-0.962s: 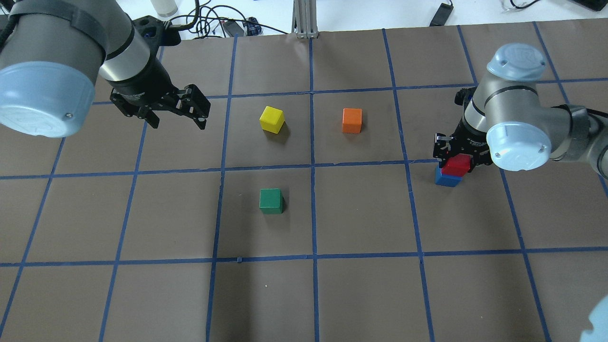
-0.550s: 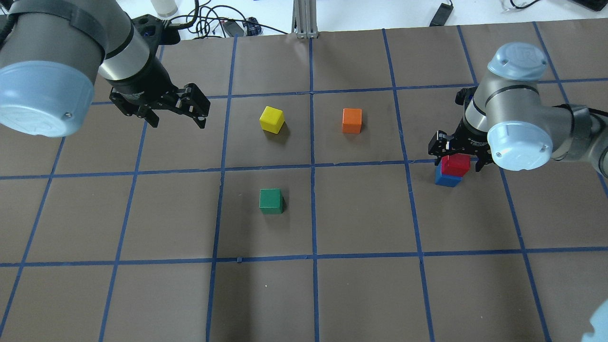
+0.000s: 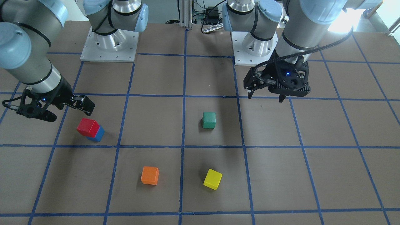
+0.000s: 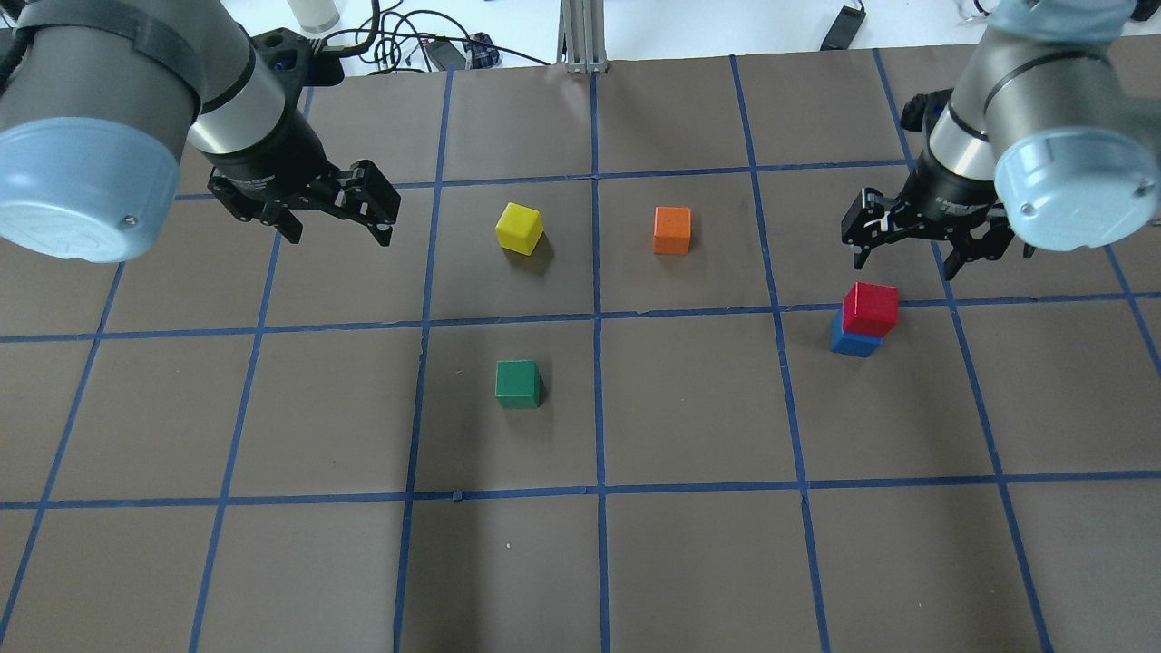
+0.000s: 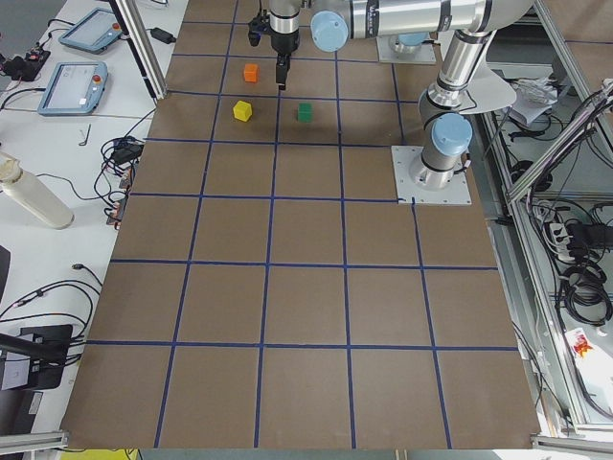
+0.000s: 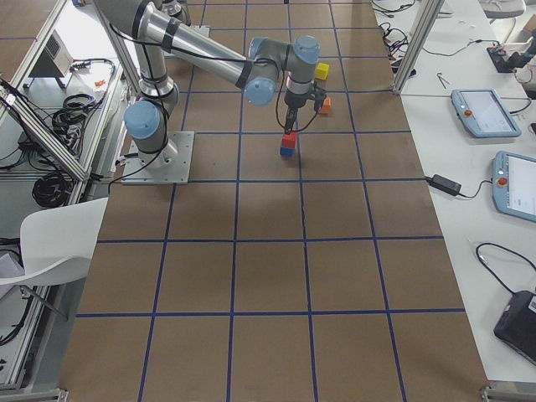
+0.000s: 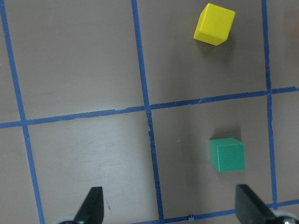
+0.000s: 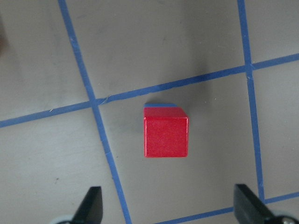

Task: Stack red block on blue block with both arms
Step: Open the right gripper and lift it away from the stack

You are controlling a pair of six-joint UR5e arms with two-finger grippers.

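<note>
The red block (image 4: pixel 870 308) sits on top of the blue block (image 4: pixel 853 344) at the table's right side. The stack also shows in the front-facing view, red block (image 3: pixel 88 127) over blue block (image 3: pixel 97 135), and in the right wrist view (image 8: pixel 166 136). My right gripper (image 4: pixel 925 245) is open and empty, raised above and just behind the stack. It shows in the front-facing view too (image 3: pixel 59 111). My left gripper (image 4: pixel 337 222) is open and empty, hovering over the far left of the table, away from the stack.
A yellow cube (image 4: pixel 520 228), an orange cube (image 4: pixel 672 230) and a green cube (image 4: pixel 518 384) lie apart around the table's middle. Blue tape lines grid the brown table (image 4: pixel 689 562). Cables and a metal post (image 4: pixel 580 36) stand at the far edge.
My right gripper opened, let go of the red block on the blue block, then rose and drew back from the stack. My left arm barely moved.
</note>
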